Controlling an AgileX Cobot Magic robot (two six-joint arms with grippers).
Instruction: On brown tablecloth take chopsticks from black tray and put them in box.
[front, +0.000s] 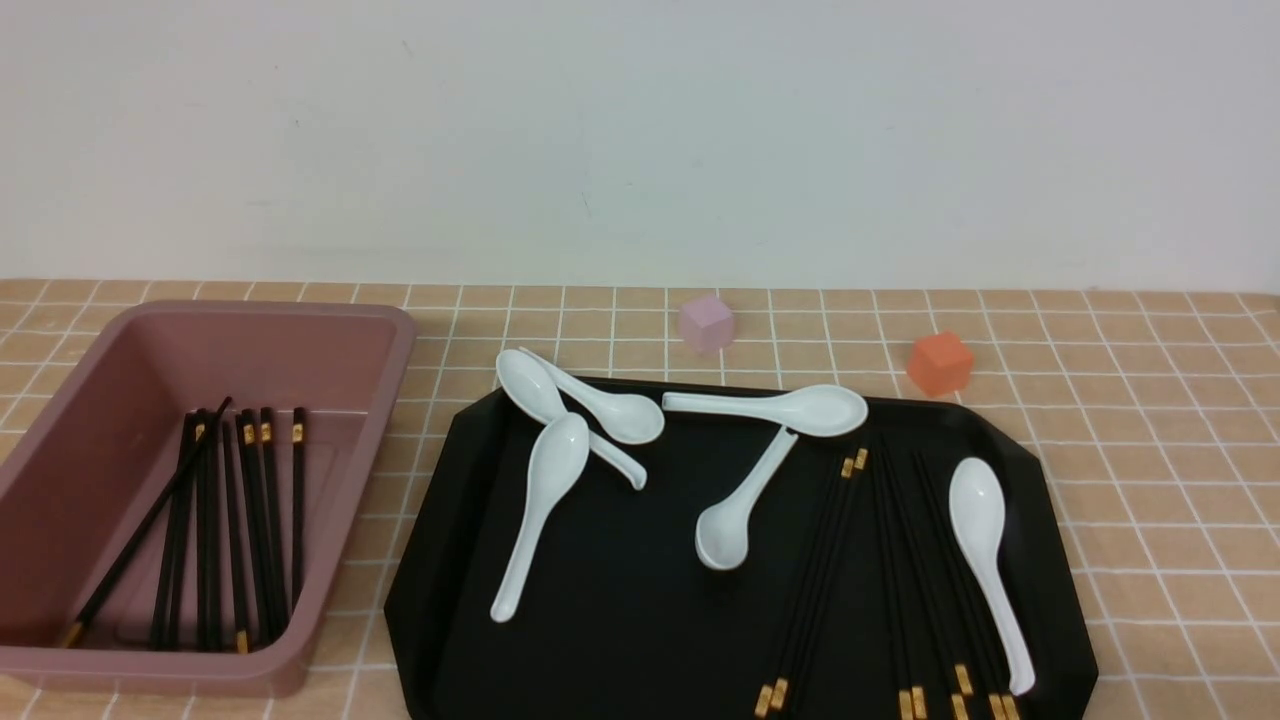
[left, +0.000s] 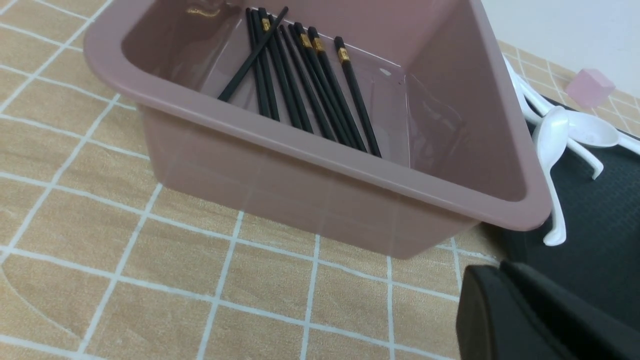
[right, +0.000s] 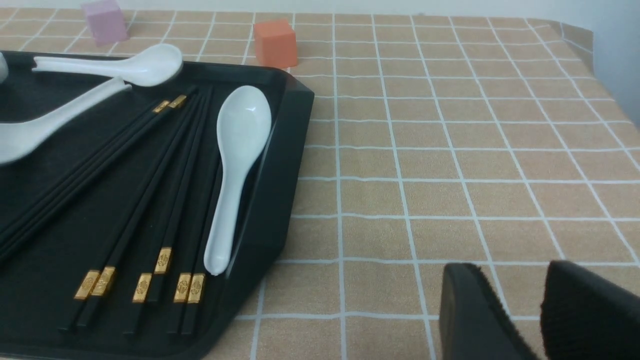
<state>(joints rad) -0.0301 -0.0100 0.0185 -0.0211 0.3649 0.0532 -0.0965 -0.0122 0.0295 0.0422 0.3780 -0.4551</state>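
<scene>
Several black chopsticks (front: 900, 560) with gold bands lie at the right side of the black tray (front: 620, 600), next to a white spoon (front: 985, 560); the right wrist view shows these chopsticks (right: 150, 200) close up. More chopsticks (front: 215, 530) lie inside the pink box (front: 260, 312) on the left of the brown tablecloth (front: 1150, 450). My left gripper (left: 502, 267) is shut and empty, low over the cloth near the box (left: 320, 160). My right gripper (right: 515, 280) is open and empty over bare cloth beside the tray (right: 280, 165). Neither gripper shows in the front view.
Several white soup spoons (front: 540, 500) are scattered across the tray. Behind the tray, a small pink cube (front: 706, 323) and an orange cube (front: 940, 363) stand on the cloth. A pale wall closes off the far side of the table.
</scene>
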